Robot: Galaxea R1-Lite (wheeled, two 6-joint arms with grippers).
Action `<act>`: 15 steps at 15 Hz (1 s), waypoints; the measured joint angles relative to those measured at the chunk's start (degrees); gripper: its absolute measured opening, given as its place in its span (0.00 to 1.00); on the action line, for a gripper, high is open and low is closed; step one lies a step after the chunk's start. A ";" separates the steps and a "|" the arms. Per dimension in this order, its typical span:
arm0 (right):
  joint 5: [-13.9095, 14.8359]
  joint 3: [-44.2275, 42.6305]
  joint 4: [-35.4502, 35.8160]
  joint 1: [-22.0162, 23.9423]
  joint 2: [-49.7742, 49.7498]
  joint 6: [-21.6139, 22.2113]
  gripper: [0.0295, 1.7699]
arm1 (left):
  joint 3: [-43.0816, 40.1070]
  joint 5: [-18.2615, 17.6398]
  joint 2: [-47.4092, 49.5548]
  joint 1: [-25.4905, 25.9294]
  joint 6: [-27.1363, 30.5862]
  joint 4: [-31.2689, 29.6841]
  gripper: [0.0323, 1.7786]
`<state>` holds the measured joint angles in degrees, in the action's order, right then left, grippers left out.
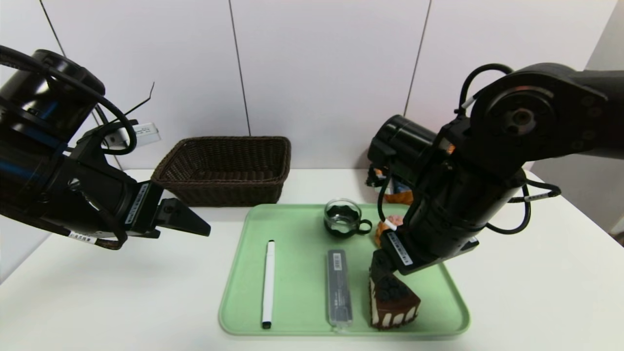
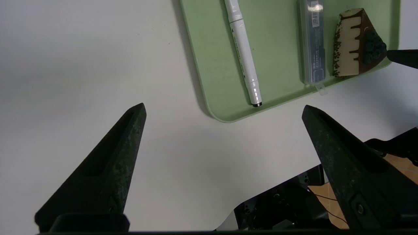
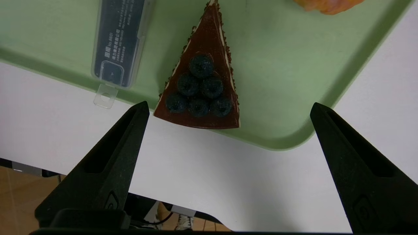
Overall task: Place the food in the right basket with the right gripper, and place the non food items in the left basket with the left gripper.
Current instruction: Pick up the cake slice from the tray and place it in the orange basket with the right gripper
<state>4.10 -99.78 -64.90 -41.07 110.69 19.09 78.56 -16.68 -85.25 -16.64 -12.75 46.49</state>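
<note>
Judging from the layout, none of the sorting is done: all five items sit on the green tray [image 1: 243, 292], the dark brown basket [image 1: 224, 168] behind the tray's left corner looks empty, and the orange basket [image 1: 400, 196] is almost wholly hidden behind the right arm, so its contents cannot be told.

The right gripper [image 3: 228, 111] hangs over the tray's near right part with its fingers [image 3: 107, 163] spread wide and empty, pointing steeply down at the chocolate cake wedge [image 3: 200, 78]. In the right wrist view the wedge lies between the two fingertips but is not touched. It is a dark triangular slice with six dark berries stacked on its broad end; its side shows pale cream with dark drips. It stands upright near the tray's front rim, just beside the long grey barcoded case [image 1: 339, 287], which lies flat in a clear sleeve. Only a golden-orange sliver of the cream puff [image 1: 382, 231] shows behind the right gripper.

The left gripper [image 2: 223, 109] is above the bare table, left of the tray, with fingers likewise released and holding nothing. The white marker pen [image 1: 268, 282] lies along the tray's left side, black tip toward the front, and the small glass cup [image 1: 343, 218] with its black handle stands upright at the tray's back.

All five placements remain; the cake looks like the first pick.
</note>
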 joint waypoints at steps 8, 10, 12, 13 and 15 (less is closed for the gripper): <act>-3.08 -1.73 0.44 -0.57 8.39 5.00 0.97 | -0.09 0.00 -1.02 -0.02 0.38 0.00 0.95; -3.02 -1.87 0.38 -0.20 9.74 5.13 0.97 | -0.06 -0.02 -0.89 0.02 0.51 0.00 0.95; -2.84 -1.88 0.35 0.30 10.89 5.16 0.97 | -0.06 0.00 -0.85 0.02 0.44 0.00 0.95; -2.80 -1.88 0.38 0.59 11.30 5.16 0.97 | -0.06 -0.02 -0.85 0.05 0.33 -0.02 0.95; -2.73 -1.66 0.27 1.00 11.72 5.11 0.97 | -0.11 -0.02 -0.88 0.13 0.18 0.00 0.95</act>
<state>1.37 -101.44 -64.63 -40.07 122.41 24.20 78.45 -16.70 -86.13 -16.51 -12.57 46.49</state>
